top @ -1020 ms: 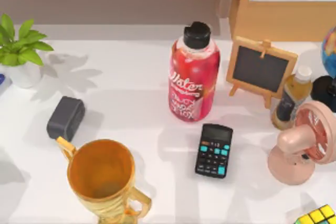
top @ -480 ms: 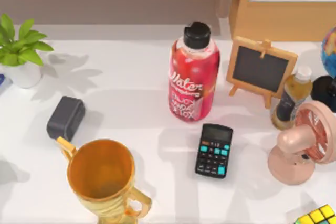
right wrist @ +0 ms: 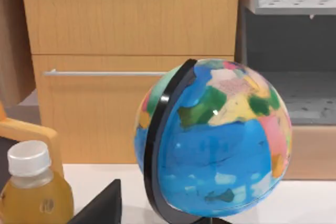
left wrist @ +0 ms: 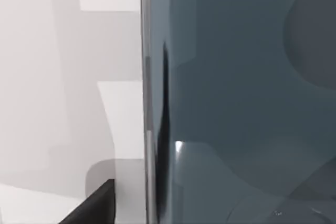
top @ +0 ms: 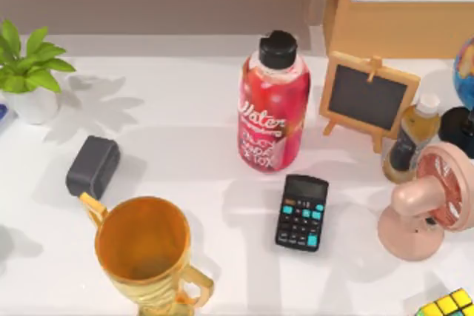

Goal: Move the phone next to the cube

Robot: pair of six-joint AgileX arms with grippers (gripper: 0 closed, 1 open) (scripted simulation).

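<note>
White table (top: 185,94); cube (top: 449,305) at right front corner beside pink fan (top: 426,209)

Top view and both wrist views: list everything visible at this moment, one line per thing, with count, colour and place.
cube: 1, yellow, green and orange stickers on a black grid, table's near right corner
calculator: 1, black with teal keys, table centre, in front of the bottle
bottle: 1, red with black cap, table centre back
trophy cup: 1, gold, near left
dark case: 1, dark grey, left of centre
potted plant: 1, green leaves in white pot, far left
chalkboard easel: 1, wood frame, black board, right back
juice bottle: 1, amber with white cap, right
desk fan: 1, pink, right
globe: 1, mostly blue, black stand, far right
cabinet: 1, light wood, behind the table
left gripper: 1 black fingertip seen
right gripper: 1 black fingertip seen
</note>
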